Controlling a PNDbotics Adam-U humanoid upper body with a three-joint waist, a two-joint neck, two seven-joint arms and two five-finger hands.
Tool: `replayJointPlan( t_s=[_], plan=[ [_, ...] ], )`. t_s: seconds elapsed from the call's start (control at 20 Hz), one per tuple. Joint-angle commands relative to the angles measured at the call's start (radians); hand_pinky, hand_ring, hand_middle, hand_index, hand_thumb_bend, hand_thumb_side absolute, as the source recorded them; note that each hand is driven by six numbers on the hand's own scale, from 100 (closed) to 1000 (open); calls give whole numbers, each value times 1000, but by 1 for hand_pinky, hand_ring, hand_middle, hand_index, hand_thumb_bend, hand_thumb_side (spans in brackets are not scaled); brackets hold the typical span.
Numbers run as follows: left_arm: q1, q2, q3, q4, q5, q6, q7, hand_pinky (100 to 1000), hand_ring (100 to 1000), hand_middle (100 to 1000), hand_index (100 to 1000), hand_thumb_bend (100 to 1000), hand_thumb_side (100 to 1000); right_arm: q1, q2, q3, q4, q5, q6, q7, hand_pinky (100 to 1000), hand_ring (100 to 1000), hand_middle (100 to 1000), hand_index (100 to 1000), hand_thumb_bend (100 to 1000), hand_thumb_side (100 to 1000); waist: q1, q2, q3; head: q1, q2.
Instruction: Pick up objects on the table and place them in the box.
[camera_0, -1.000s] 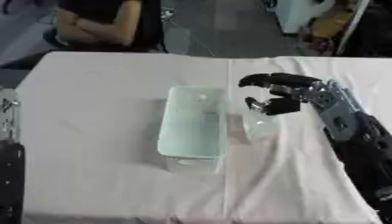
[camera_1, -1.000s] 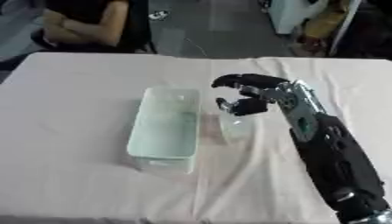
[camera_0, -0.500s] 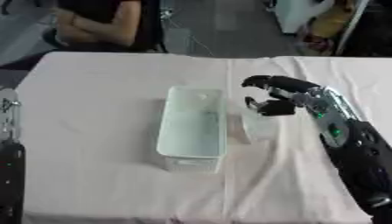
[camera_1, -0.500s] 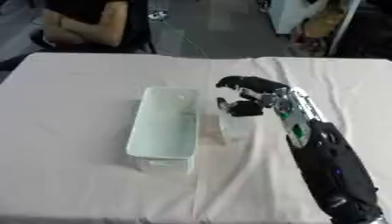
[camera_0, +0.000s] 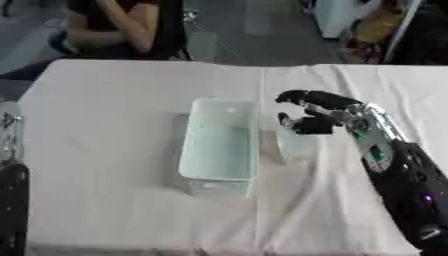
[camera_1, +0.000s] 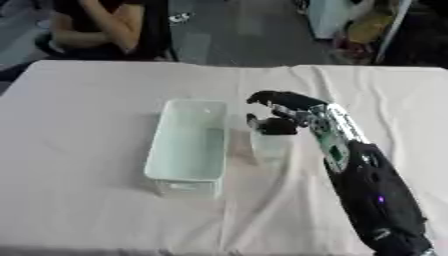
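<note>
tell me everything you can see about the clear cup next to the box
The clear cup looks like thin see-through plastic, pale against the cloth. It stands upright on the table, just right of the box, close beside it; whether they touch is unclear. The right hand is over its rim, fingers curled above and the thumb at its top edge. Its contents cannot be made out.

Pale cloth-covered table (camera_0: 105, 150), grey floor (camera_0: 236, 35) beyond.
</note>
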Motion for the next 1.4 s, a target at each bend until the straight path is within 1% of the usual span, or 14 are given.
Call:
replayJointPlan(
  t_s=[0.05,0.4,1.1,1.2,1.25,1.3,1.35,1.4],
  plan=[
    [-21,12,0,-15,3,-2,-5,760,783,791,796,301,1000,-9,3,1,2,14,3,0,1000,1000,1000,1000,100,970,2,-7,0,-1,-1],
    [-21,12,-2,-15,5,-1,-8,760,783,792,798,301,1000,1,17,11,25,45,1,2,1000,1000,1000,1000,100,1000,2,-8,0,-2,-1],
    [-23,12,-5,-15,6,-2,-13,760,784,792,797,299,1000,28,52,26,107,143,12,-5,1000,1000,1000,1000,100,1000,1,-6,-3,-1,-1],
    [-24,12,-5,-15,7,-2,-14,760,783,792,797,299,1000,29,55,26,114,155,13,-12,1000,1000,1000,1000,100,988,1,-6,-3,0,-1],
    [-24,13,-6,-15,7,-2,-14,761,784,792,796,299,1000,30,55,26,116,161,14,-16,960,1000,1000,1000,100,872,1,-6,-3,0,-1],
    [-24,13,-6,-15,8,-2,-15,761,784,792,796,299,1000,30,56,26,116,166,16,-23,960,1000,1000,1000,100,872,1,-6,-3,0,-1],
    [-24,13,-6,-15,8,-2,-15,761,784,790,797,298,1000,30,57,26,116,168,17,-29,925,1000,1000,1000,100,812,2,-6,-3,0,-1],
    [-24,13,-6,-15,8,-2,-16,761,784,790,797,298,1000,30,57,26,116,170,19,-34,925,1000,1000,1000,100,812,2,-5,-4,0,-1]
  ],
)
